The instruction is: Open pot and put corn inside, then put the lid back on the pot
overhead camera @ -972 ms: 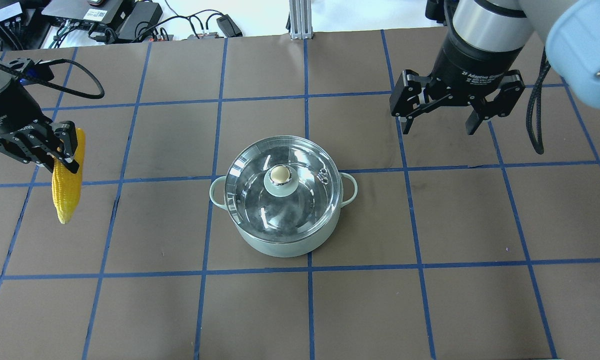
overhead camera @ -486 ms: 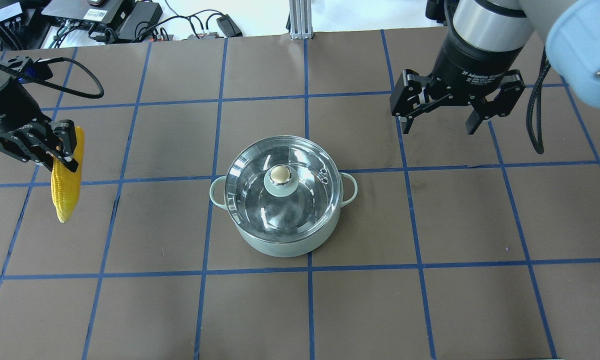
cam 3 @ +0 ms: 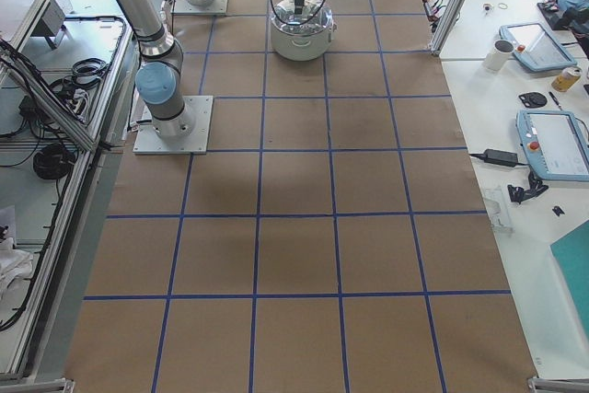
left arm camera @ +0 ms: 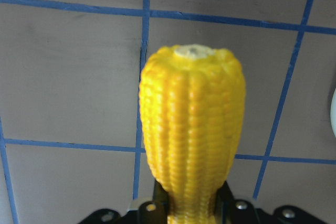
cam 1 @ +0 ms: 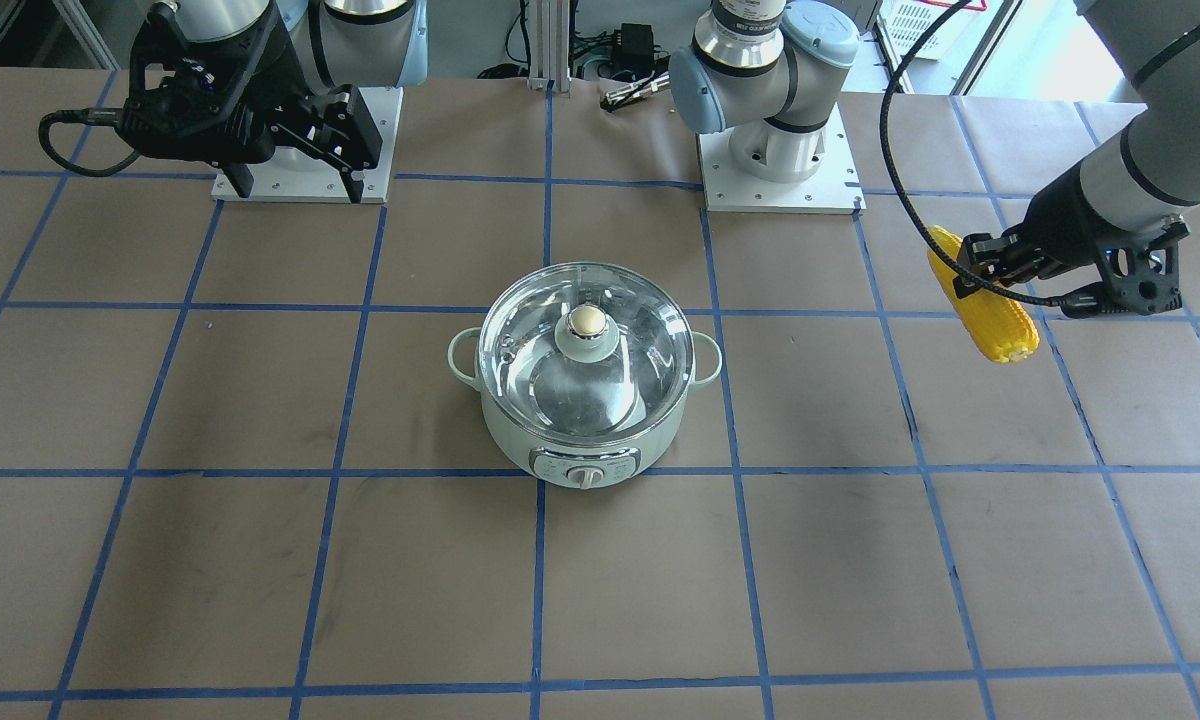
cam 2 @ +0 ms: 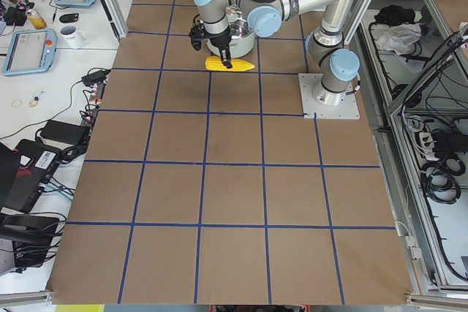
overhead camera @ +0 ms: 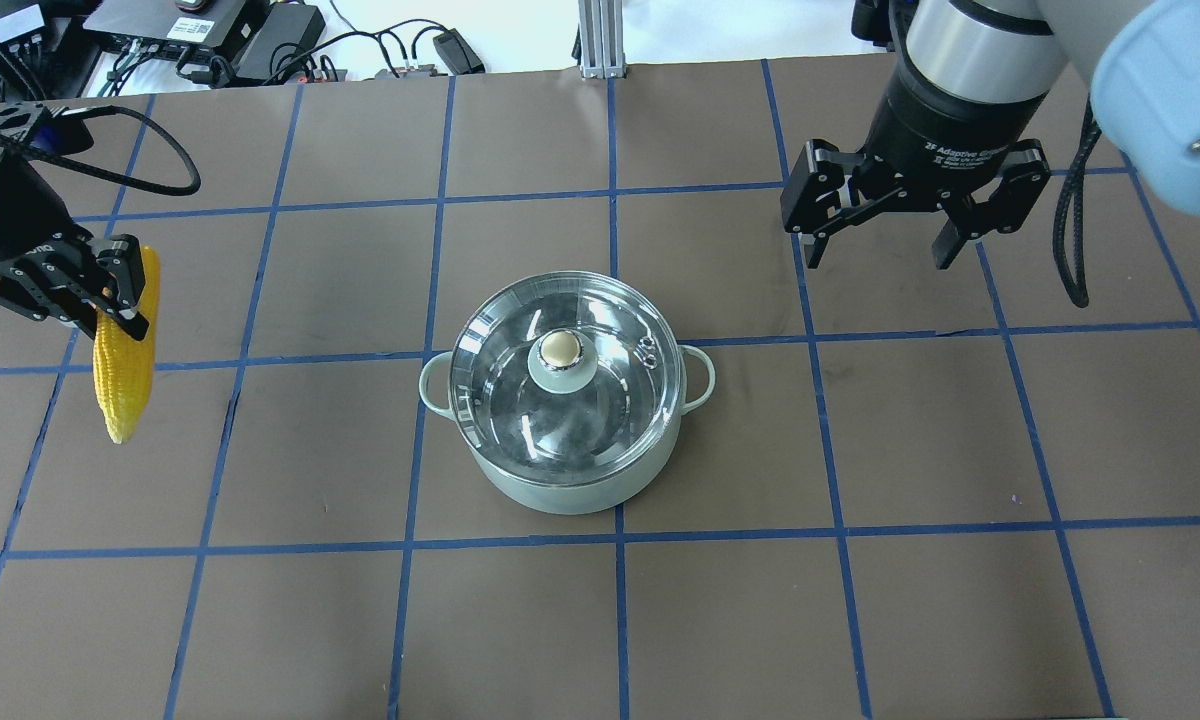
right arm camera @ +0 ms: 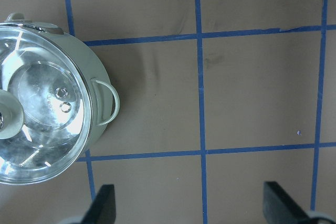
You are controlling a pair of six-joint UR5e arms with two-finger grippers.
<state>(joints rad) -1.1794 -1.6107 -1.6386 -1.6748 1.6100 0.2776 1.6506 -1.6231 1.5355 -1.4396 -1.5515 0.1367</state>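
Clamping the corn (overhead camera: pixel 120 380), left end effector (overhead camera: pixel 116 300) hovers; right end effector (overhead camera: pixel 878 258) gapes; lid (overhead camera: pixel 605 400) seemingly covers pot (overhead camera: pixel 560 497).

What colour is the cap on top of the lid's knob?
Beige, on a pale green knob; clearest in the overhead view.

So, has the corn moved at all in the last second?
Yes. In the overhead view the corn, held by the left gripper, has shifted slightly left and a little toward the far edge, away from the pot, which has not moved.
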